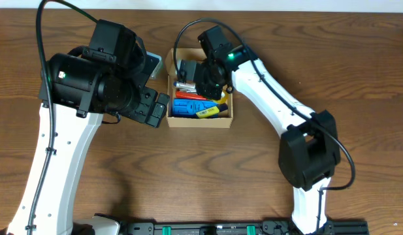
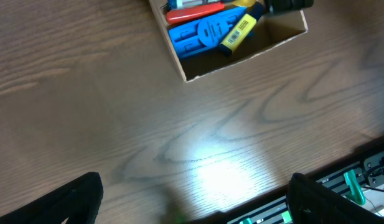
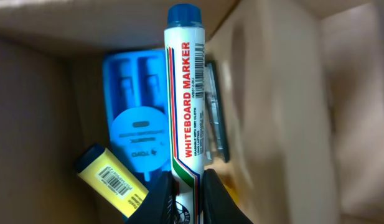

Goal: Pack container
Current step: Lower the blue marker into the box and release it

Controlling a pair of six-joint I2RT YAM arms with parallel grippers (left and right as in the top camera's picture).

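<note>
Grips a blue-capped whiteboard marker (image 3: 185, 93) tight in the right hand (image 3: 187, 186), down inside the container (image 1: 200, 123), over a blue plastic case (image 3: 137, 118) and a yellow highlighter (image 3: 111, 180) lying there. Holds the left hand (image 2: 195, 205) spread wide and empty above the wooden surface (image 2: 117, 124), just left of that open-topped container standing mid-surface between the arms.

I count one container (image 1: 198, 123), and in it: one blue plastic case (image 2: 207, 31), one yellow highlighter (image 2: 238, 32) at 5 o'clock, one red marker (image 2: 195, 12), one whiteboard marker (image 3: 185, 93), one roll of yellow tape, one other slim item.
</note>
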